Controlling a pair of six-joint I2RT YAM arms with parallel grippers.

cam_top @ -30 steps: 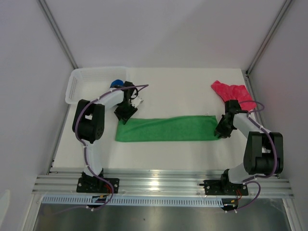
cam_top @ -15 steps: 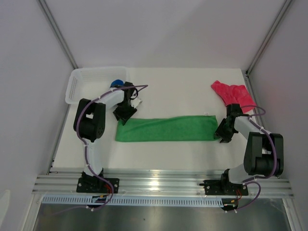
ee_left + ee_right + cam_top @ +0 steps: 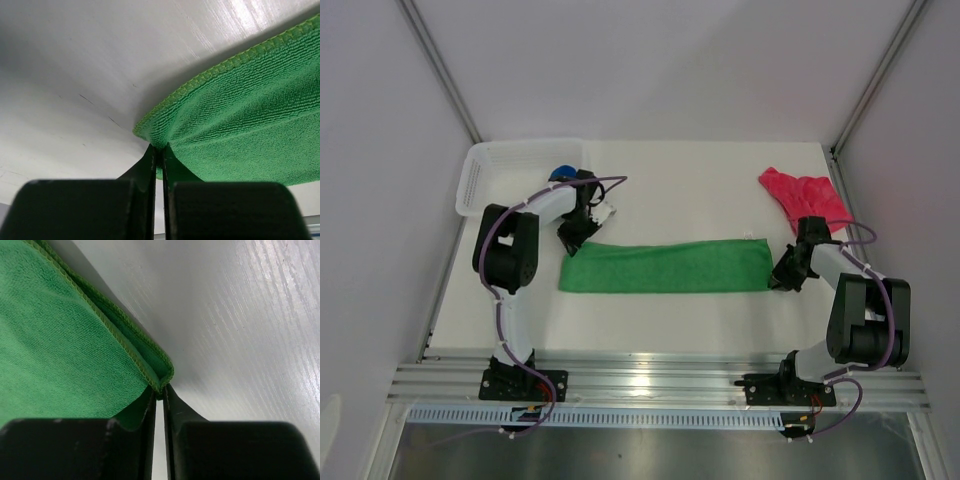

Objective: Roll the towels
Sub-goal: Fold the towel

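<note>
Green terry cloth runs in a long folded strip between your two pincers. From above, the green towel (image 3: 665,267) lies flat on the table (image 3: 690,180). Its one short end is at the tips of the left pincer (image 3: 572,238) and its other short end at the tips of the right pincer (image 3: 782,278). Beyond the right pincer, right next to it toward the far edge, the pink-red towel (image 3: 805,192) sits crumpled. Just behind the left pincer, a blue towel (image 3: 561,173) shows at the edge of the white basket (image 3: 480,180). You cannot tell from here whether it lies inside.

Left wrist view: your fingers (image 3: 145,167) are pressed together on the far corner of that end, the stitched hem bunched right at the tips. The cloth fans out to the right of them and looks slightly lifted, with a shadow beneath.

Right wrist view: the fingers (image 3: 176,407) stand nearly together, pinching the folded corner where two hemmed layers meet. The cloth spreads off to the left of the tips, with bare table to the right.

Expect this towel to be light, limp and a little grippy. It should sag and crease rather than hold a shape, and the layers may slide apart. A hold on the hemmed corners, through both layers, looks soundest. Keep both ends level so the roll starts straight.
</note>
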